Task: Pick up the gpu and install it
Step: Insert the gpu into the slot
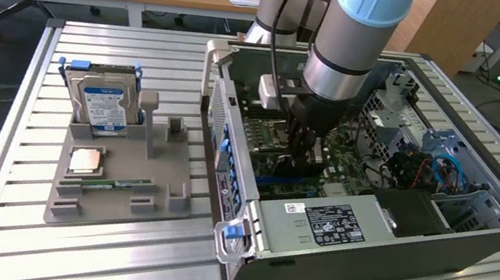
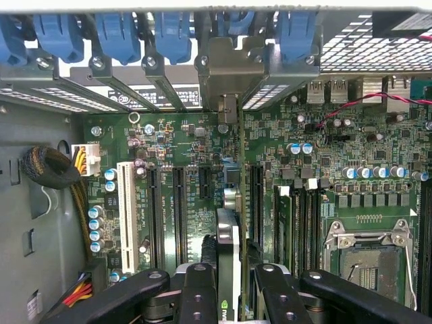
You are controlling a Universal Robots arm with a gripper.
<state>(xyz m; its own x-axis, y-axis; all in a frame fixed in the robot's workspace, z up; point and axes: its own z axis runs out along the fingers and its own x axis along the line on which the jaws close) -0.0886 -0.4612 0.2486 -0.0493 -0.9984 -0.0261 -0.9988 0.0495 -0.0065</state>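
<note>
In the wrist view the gpu is seen edge-on, a thin card with a black cooler on one side. It stands upright over the motherboard between the black expansion slots. Its silver end bracket reaches the case's rear slot openings under the blue latches. My gripper is shut on the card, one black finger on each side. In the exterior view my gripper reaches down inside the open computer case. Whether the card sits in a slot I cannot tell.
A grey fixture tray at the exterior view's left holds a hard drive, a processor chip and a memory stick. Inside the case are a power supply, drive cages, cable bundles and a bare processor socket.
</note>
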